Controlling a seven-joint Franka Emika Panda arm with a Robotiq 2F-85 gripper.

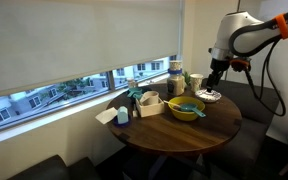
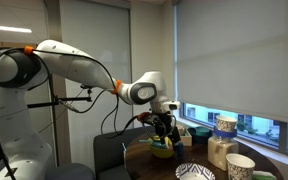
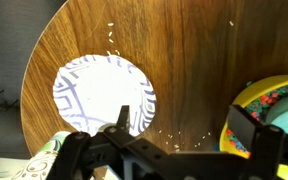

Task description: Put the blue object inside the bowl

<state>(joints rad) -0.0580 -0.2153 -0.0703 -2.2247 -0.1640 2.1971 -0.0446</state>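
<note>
The yellow bowl [image 1: 185, 109] stands on the round wooden table [image 1: 174, 135]. A small light-blue object [image 1: 188, 106] lies inside the bowl. In the wrist view the bowl [image 3: 267, 92] is at the right edge, with a turquoise patch [image 3: 287, 118] of the object inside it. My gripper [image 1: 216, 80] hangs above the table between the bowl and a patterned plate [image 1: 209, 96]. In the wrist view the gripper [image 3: 184, 125] is open and empty over bare wood. It also shows in an exterior view [image 2: 164, 128] above the bowl [image 2: 162, 150].
The white-and-blue patterned plate [image 3: 96, 92] lies left of the jaws. A white mug [image 1: 150, 103], a light-blue carton [image 1: 122, 116] and cups [image 1: 174, 72] stand near the window side. Cups and a box [image 2: 224, 140] stand at the table's edge.
</note>
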